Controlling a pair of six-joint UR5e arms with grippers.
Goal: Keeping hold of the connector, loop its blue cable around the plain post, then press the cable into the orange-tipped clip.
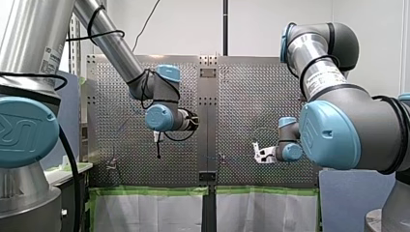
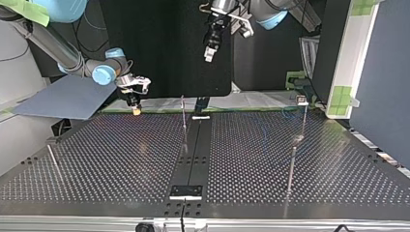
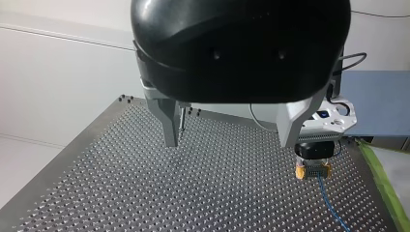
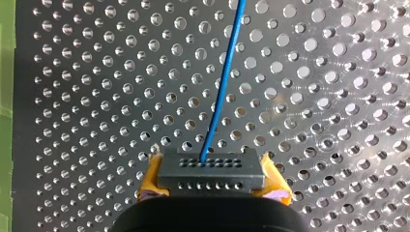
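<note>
The connector (image 4: 211, 171), a small dark block with rows of pin holes, sits clamped by its two ends between the yellow pads (image 4: 151, 180) of my right gripper (image 4: 212, 181). This is close above the perforated table (image 4: 338, 72), near its green-taped edge (image 3: 382, 183). Its blue cable (image 4: 223, 92) leaves one hole and runs ahead over the surface. The block looks rigid and light, so the present hold should serve. The cable looks thin and limp, likely to bend round a post easily but to slacken without gentle tension. My left gripper (image 3: 232, 137) hangs higher, metal fingers spread and empty. Thin posts (image 2: 183, 116) stand further in; which is orange-tipped I cannot tell.
</note>
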